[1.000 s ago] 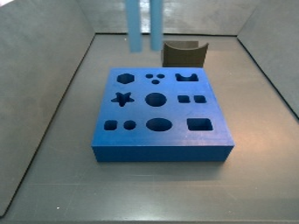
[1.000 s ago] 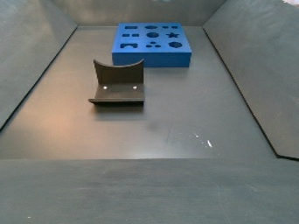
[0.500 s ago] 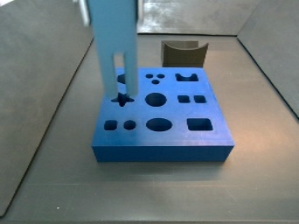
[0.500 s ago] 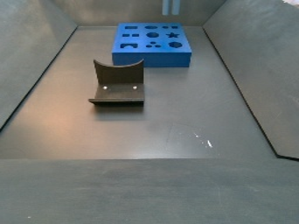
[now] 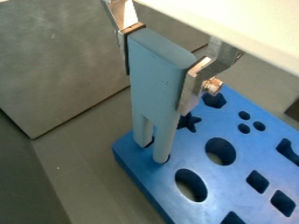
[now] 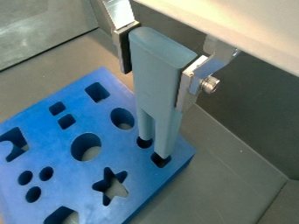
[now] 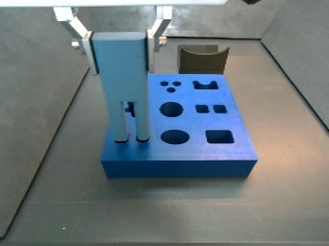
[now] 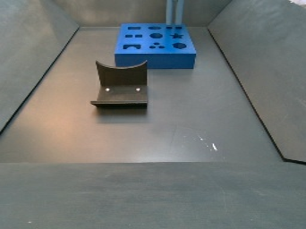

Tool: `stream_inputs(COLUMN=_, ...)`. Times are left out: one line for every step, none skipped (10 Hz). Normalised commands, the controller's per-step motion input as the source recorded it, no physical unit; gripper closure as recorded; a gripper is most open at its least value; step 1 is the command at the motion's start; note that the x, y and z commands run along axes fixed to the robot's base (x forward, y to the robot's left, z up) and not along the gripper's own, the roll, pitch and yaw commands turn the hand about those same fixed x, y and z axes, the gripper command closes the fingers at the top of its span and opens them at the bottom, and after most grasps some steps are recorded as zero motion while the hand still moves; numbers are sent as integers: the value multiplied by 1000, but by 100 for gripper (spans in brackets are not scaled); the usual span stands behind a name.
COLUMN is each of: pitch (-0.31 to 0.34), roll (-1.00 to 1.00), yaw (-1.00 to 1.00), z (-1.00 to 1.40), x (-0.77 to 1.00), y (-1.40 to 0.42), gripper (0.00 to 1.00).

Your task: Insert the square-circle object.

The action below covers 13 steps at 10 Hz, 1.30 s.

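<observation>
The gripper (image 7: 123,40) is shut on the square-circle object (image 7: 119,77), a tall pale sky-blue block held upright with its two thin pegs pointing down. The flat silver fingers (image 5: 198,77) clamp its upper end in both wrist views; the gripper (image 6: 158,63) stands over the board's corner. The peg tips (image 6: 153,149) stand in or right at the pair of small holes at the near-left corner of the dark blue board (image 7: 193,130). In a side view only a strip of the block (image 8: 177,9) shows behind the board (image 8: 156,45).
The dark grey curved fixture (image 7: 203,58) stands on the floor behind the board; it also shows in a side view (image 8: 120,85). Grey walls (image 7: 64,106) enclose the floor. The board (image 5: 222,166) has several other shaped holes, among them a star (image 6: 108,184).
The gripper has carried the block from high behind the board forward and down to the board's near-left corner. The pegs now reach the two small holes.
</observation>
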Motion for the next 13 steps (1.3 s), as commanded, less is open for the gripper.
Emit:
stream_inputs(pitch=13, roll=0, yaw=-74, z=-97, x=20, y=171, gripper=100)
stream_inputs(pitch=0, roll=0, yaw=-143, z=-154, x=0, y=91, gripper=100)
stream_inputs(pitch=0, roll=0, yaw=-186, z=-166, x=0, y=46, gripper=100)
stream_inputs(pitch=0, roll=-17, yaw=-149, z=-169, x=0, y=0, gripper=100)
stream_inputs(pitch=0, roll=-77, yaw=-89, z=-177, x=0, y=-69, gripper=100)
stream_inputs(pitch=-31, roll=-116, yaw=-17, z=-189, x=0, y=-126, gripper=100)
stream_inputs(pitch=-29, roll=-129, yaw=0, z=-191, x=0, y=-140, gripper=100)
stream_inputs(pitch=-59, roll=-101, yaw=0, z=-283, x=89, y=-69, gripper=100)
stream_inputs(pitch=-56, roll=0, yaw=-54, z=-349, x=120, y=0, gripper=100)
stream_inputs(pitch=-47, roll=0, yaw=-177, z=-337, x=89, y=11, gripper=100)
stream_inputs(pitch=-136, roll=0, yaw=-169, z=-414, x=0, y=0, gripper=100)
stream_inputs(pitch=-186, roll=-9, yaw=-120, z=-406, x=0, y=0, gripper=100)
stream_inputs(pitch=-190, roll=-4, yaw=-89, z=-391, x=0, y=0, gripper=100)
